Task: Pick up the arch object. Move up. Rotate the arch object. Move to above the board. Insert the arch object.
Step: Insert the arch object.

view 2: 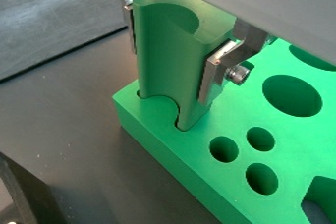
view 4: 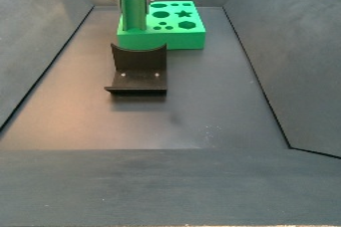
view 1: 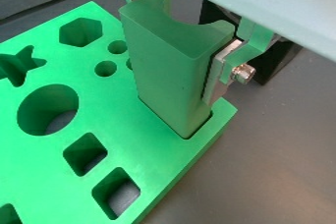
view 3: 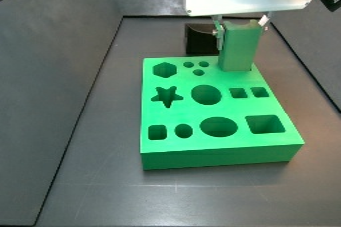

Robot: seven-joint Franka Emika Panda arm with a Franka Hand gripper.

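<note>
Gripper point(view 1: 168, 43) sits over the board's point(view 3: 213, 131) rear edge, its fingers point(view 2: 223, 66) clamped on one upright arch point(view 2: 178, 56) whose lower end stands in the notched cut-out. One board lies on the floor; in a side view one dark fixture point(view 4: 138, 70) stands just beside it

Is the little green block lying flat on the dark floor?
No, the arch object stands upright in a notch at the edge of the board, clamped in the gripper in a wrist view.
</note>
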